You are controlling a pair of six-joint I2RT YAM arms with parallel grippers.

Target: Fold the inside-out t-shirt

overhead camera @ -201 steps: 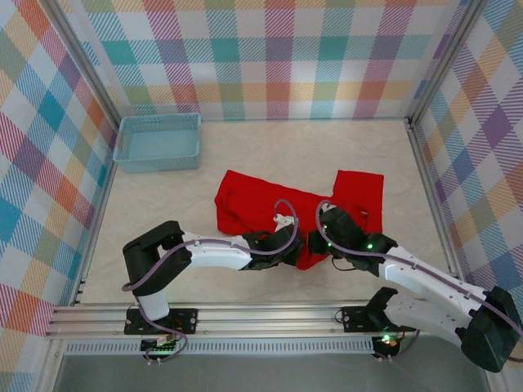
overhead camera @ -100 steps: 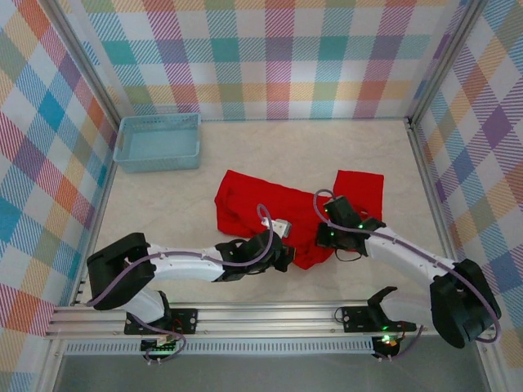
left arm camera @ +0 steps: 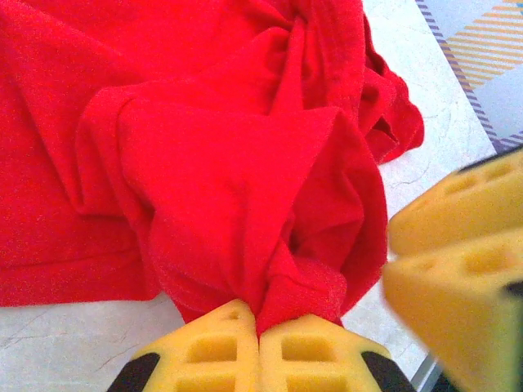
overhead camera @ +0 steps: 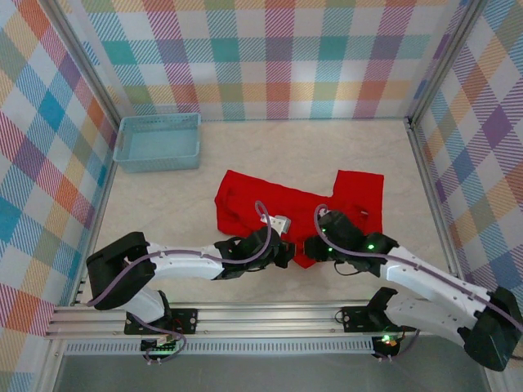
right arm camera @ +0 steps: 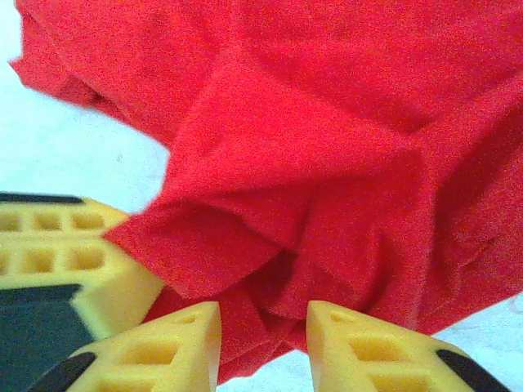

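The inside-out t-shirt (overhead camera: 261, 204) is bright red and lies rumpled in the middle of the table, with one part reaching out to the right (overhead camera: 359, 196). At its near hem my left gripper (overhead camera: 288, 250) is shut on a bunched fold of the cloth (left arm camera: 294, 286), the yellow fingers pressed together (left arm camera: 260, 331). Close beside it on the right, my right gripper (overhead camera: 313, 247) is open. Its fingers (right arm camera: 180, 343) stand apart with loose red hem (right arm camera: 270, 286) lying between them, not pinched. The right gripper's yellow fingers (left arm camera: 458, 245) show at the edge of the left wrist view.
A light blue basket (overhead camera: 157, 141) stands at the back left of the table (overhead camera: 163, 212). Checked walls enclose the table on three sides. Metal rails run along the near edge (overhead camera: 261, 314). Both arms lie low across the front of the table.
My right gripper has opened and let go of the shirt's hem, and its arm has swung slightly. The left gripper has stayed shut on the cloth near the same spot.
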